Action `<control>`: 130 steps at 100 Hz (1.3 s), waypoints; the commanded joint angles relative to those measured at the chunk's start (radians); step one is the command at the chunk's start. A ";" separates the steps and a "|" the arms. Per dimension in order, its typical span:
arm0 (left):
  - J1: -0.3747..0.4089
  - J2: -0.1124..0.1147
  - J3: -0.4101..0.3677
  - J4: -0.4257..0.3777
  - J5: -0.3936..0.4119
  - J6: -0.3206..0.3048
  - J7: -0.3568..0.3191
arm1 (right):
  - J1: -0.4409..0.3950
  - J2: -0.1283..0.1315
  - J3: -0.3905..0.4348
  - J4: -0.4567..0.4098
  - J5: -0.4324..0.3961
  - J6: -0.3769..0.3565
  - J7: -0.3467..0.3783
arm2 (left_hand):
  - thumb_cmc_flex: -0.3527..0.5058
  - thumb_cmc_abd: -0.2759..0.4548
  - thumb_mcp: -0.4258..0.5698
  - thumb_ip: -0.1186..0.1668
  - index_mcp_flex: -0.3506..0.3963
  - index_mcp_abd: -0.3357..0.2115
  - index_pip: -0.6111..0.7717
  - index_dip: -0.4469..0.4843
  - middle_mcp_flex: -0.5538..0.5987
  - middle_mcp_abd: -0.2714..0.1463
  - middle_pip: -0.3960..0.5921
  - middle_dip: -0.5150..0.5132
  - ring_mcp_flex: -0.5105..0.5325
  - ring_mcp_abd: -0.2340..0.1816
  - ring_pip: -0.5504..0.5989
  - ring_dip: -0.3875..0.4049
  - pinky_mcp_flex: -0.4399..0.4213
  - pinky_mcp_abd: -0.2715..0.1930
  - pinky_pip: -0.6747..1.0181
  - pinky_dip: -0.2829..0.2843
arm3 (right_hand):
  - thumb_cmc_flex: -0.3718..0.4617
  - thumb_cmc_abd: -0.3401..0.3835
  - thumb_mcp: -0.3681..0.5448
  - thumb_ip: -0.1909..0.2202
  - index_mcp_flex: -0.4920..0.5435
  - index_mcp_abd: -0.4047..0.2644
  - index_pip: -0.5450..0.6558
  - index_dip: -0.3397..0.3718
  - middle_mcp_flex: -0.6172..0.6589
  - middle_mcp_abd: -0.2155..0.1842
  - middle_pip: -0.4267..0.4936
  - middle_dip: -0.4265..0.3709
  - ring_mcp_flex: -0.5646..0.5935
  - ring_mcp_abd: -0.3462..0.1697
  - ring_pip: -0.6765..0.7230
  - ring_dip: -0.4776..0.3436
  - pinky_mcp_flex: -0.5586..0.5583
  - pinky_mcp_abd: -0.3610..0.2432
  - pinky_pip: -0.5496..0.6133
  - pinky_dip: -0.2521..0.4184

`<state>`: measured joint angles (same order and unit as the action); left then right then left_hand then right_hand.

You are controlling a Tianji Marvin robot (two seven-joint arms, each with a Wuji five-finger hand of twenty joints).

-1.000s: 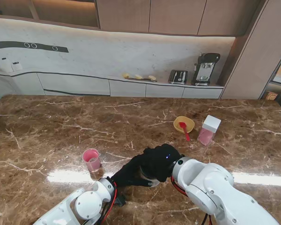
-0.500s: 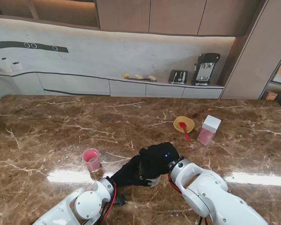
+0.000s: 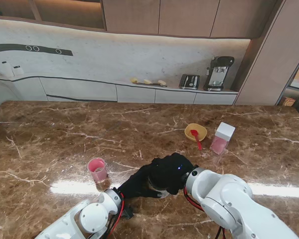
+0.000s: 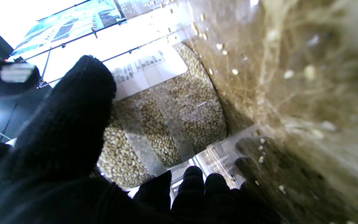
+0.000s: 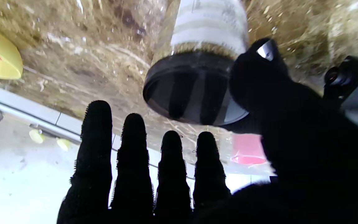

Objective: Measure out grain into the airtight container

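Jar point(image 4: 166, 124): clear, cylindrical, full of grain, hidden under both hands from the stand.
Left hand point(image 4: 57, 140): black knit glove, wrapped round the jar.
Right hand point(image 5: 154, 174): fingers straight, apart, beside the black lid point(image 5: 191, 90).
Cup point(image 3: 97, 171): pink, just left.

right hand point(image 3: 173, 172): from 1.0 s ago to 0.5 s ago it drew slightly toward the robot's left and farther from me; now it sits a little back to the right and nearer to me, close to where it was 1.0 s ago
right forearm point(image 3: 224, 196): pulled in nearer to me and leftward at 0.5 s ago, its white housing showing smaller; now swung out to the right again and showing larger
right wrist joint point(image 3: 195, 179): shifted right along with the hand since 0.5 s ago
table glare point(image 3: 274, 189): the bright strip to the right of the arm is covered more now than 0.5 s ago
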<state>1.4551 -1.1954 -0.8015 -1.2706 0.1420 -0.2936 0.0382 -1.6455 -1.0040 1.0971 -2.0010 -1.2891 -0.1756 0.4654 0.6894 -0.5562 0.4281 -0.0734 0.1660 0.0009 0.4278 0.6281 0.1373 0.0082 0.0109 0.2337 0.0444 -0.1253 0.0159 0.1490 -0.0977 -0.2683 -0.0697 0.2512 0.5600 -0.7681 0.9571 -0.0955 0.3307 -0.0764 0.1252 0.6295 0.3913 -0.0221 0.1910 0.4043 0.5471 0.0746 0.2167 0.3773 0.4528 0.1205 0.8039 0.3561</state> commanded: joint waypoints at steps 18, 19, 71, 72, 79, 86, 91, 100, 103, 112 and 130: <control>0.018 0.005 0.007 0.031 0.002 0.008 -0.007 | 0.030 -0.002 -0.047 0.096 -0.012 0.039 -0.116 | 0.045 0.106 0.100 0.007 0.130 -0.112 0.184 0.074 -0.024 -0.004 -0.007 0.011 -0.012 0.153 -0.022 0.008 0.065 0.253 0.107 0.015 | 0.033 -0.031 0.107 -0.045 0.148 -0.036 0.219 0.112 0.220 -0.021 0.212 0.137 0.303 -0.063 0.259 0.176 0.256 -0.053 0.233 0.019; 0.018 0.005 0.007 0.032 0.002 0.008 -0.007 | 0.031 -0.002 -0.049 0.100 -0.013 0.041 -0.126 | 0.047 0.105 0.100 0.007 0.130 -0.109 0.184 0.074 -0.025 -0.002 -0.007 0.011 -0.013 0.155 -0.023 0.008 0.065 0.254 0.107 0.015 | 0.026 -0.031 0.103 -0.046 0.159 -0.036 0.233 0.121 0.236 -0.025 0.227 0.149 0.322 -0.068 0.284 0.194 0.273 -0.057 0.253 0.021; 0.018 0.005 0.006 0.033 0.000 0.005 -0.006 | -0.005 -0.009 -0.030 0.102 -0.076 0.079 -0.239 | 0.041 0.112 0.094 0.006 0.125 -0.109 0.181 0.073 -0.025 -0.004 -0.008 0.010 -0.013 0.153 -0.023 0.008 0.066 0.253 0.107 0.015 | -0.447 0.258 -0.267 0.023 0.028 0.044 0.061 0.011 0.108 -0.023 0.047 0.010 0.068 -0.002 0.019 0.020 0.006 0.055 0.066 0.023; 0.018 0.005 0.006 0.033 0.001 0.005 -0.006 | -0.007 -0.009 -0.027 0.099 -0.073 0.077 -0.229 | 0.042 0.112 0.094 0.006 0.125 -0.109 0.181 0.073 -0.025 -0.003 -0.008 0.009 -0.012 0.153 -0.023 0.008 0.066 0.253 0.107 0.015 | -0.447 0.258 -0.267 0.023 0.028 0.044 0.061 0.011 0.108 -0.023 0.047 0.010 0.068 -0.002 0.019 0.020 0.006 0.055 0.066 0.023; 0.018 0.005 0.005 0.033 0.003 0.004 -0.004 | -0.012 -0.006 -0.013 0.078 -0.062 0.055 -0.174 | 0.041 0.111 0.093 0.006 0.123 -0.111 0.180 0.072 -0.025 -0.003 -0.009 0.009 -0.013 0.154 -0.023 0.008 0.066 0.253 0.108 0.015 | -0.408 0.165 -0.228 0.019 -0.021 0.051 -0.011 -0.023 0.044 -0.014 -0.011 -0.024 0.009 0.016 -0.025 -0.019 -0.030 0.066 0.035 0.037; 0.018 0.005 0.005 0.034 0.003 0.003 -0.003 | -0.008 -0.004 -0.009 0.066 -0.052 0.036 -0.122 | 0.040 0.112 0.092 0.006 0.124 -0.111 0.180 0.073 -0.024 -0.003 -0.008 0.008 -0.012 0.153 -0.023 0.009 0.066 0.252 0.108 0.015 | -0.324 0.133 -0.255 0.026 -0.042 0.047 -0.048 -0.042 0.008 0.000 -0.035 -0.039 0.001 0.029 -0.030 -0.032 -0.016 0.055 0.024 0.034; 0.017 0.005 0.005 0.034 0.003 0.003 -0.003 | -0.001 -0.002 -0.012 0.068 -0.041 0.029 -0.100 | 0.040 0.112 0.092 0.007 0.123 -0.113 0.180 0.072 -0.024 -0.005 -0.008 0.008 -0.012 0.152 -0.022 0.009 0.066 0.252 0.108 0.016 | -0.235 0.125 -0.299 0.032 -0.031 0.037 -0.041 -0.037 0.020 0.003 -0.027 -0.036 0.020 0.031 -0.017 -0.030 0.010 0.048 0.034 0.032; 0.018 0.005 0.005 0.034 0.003 0.003 -0.004 | 0.016 0.001 -0.027 0.074 -0.023 0.032 -0.060 | 0.039 0.112 0.091 0.007 0.122 -0.112 0.179 0.072 -0.025 -0.004 -0.009 0.007 -0.013 0.153 -0.023 0.008 0.065 0.253 0.108 0.016 | -0.058 0.103 -0.355 0.026 0.000 0.030 0.022 -0.008 0.060 0.011 0.017 -0.006 0.108 0.017 0.042 0.009 0.089 0.018 0.084 0.022; 0.017 0.005 0.005 0.034 0.004 0.003 -0.003 | 0.021 0.001 -0.034 0.079 -0.018 0.034 -0.059 | 0.040 0.113 0.091 0.007 0.122 -0.111 0.179 0.072 -0.024 -0.003 -0.009 0.007 -0.012 0.153 -0.023 0.008 0.065 0.253 0.108 0.015 | -0.020 0.099 -0.347 0.022 0.023 0.025 0.056 0.007 0.088 0.009 0.045 0.015 0.149 0.007 0.073 0.032 0.120 0.005 0.106 0.017; 0.018 0.005 0.005 0.034 0.004 0.002 -0.003 | 0.032 -0.001 -0.058 0.115 -0.027 0.045 -0.131 | 0.040 0.112 0.091 0.007 0.123 -0.112 0.179 0.072 -0.024 -0.004 -0.008 0.007 -0.012 0.152 -0.023 0.008 0.065 0.253 0.107 0.015 | -0.039 0.067 -0.152 -0.016 0.132 0.001 0.203 0.072 0.238 -0.006 0.189 0.128 0.328 -0.041 0.227 0.151 0.258 -0.055 0.252 0.001; 0.018 0.005 0.004 0.034 0.003 0.001 -0.004 | 0.053 -0.008 -0.125 0.193 -0.089 0.127 -0.359 | 0.042 0.115 0.091 0.007 0.122 -0.113 0.177 0.072 -0.024 -0.004 -0.008 0.007 -0.013 0.151 -0.023 0.007 0.065 0.252 0.107 0.014 | -0.381 0.325 -0.302 0.001 0.267 0.017 0.334 0.154 0.558 -0.005 0.340 0.190 0.715 -0.059 0.543 0.237 0.610 -0.106 0.630 -0.015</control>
<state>1.4555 -1.1955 -0.8045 -1.2659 0.1431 -0.3027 0.0401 -1.5916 -1.0015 0.9906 -1.8253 -1.3681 -0.0796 0.0954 0.6894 -0.5562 0.4281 -0.0753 0.1660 0.0009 0.4281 0.6288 0.1373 0.0082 0.0109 0.2341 0.0446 -0.1248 0.0159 0.1490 -0.0936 -0.2672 -0.0678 0.2512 0.2112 -0.6284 0.6724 -0.1478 0.5697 -0.0451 0.4094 0.7539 0.8508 0.0576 0.4381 0.5607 1.1568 0.0174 0.6845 0.5941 0.9739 0.0582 1.3221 0.3689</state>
